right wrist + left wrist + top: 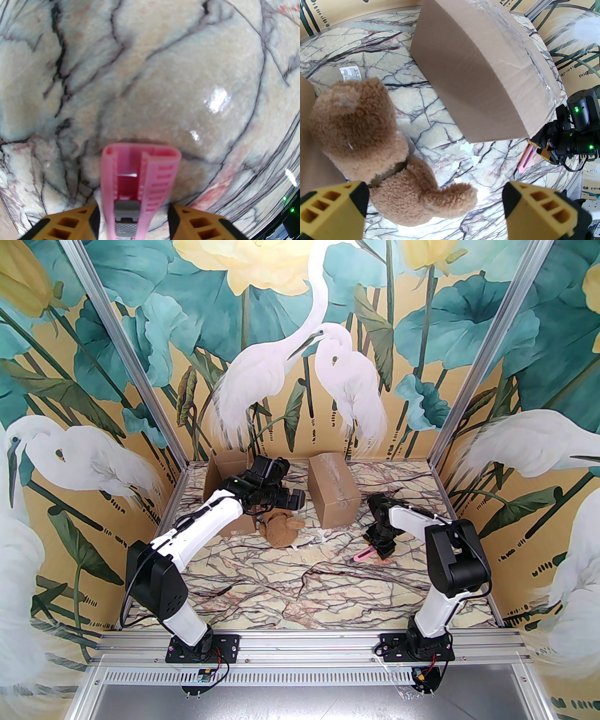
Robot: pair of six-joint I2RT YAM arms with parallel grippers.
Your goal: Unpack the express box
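Currently the right gripper [133, 218] is straddling the pink knife [138, 168] lengthwise, fingers [70, 222] spread, not pinching; the left gripper [434, 199] is hovering spread above the plush bear [358, 131].

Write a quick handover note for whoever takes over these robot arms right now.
The left gripper is open, hovering over the teddy bear.
The right gripper straddles the pink knife low over the table; grip unclear.
The open box stands far left, the bear on the table beside it. The taped box is sealed.
Done: bear looks unpacked. Left: probably slitting the taped box.
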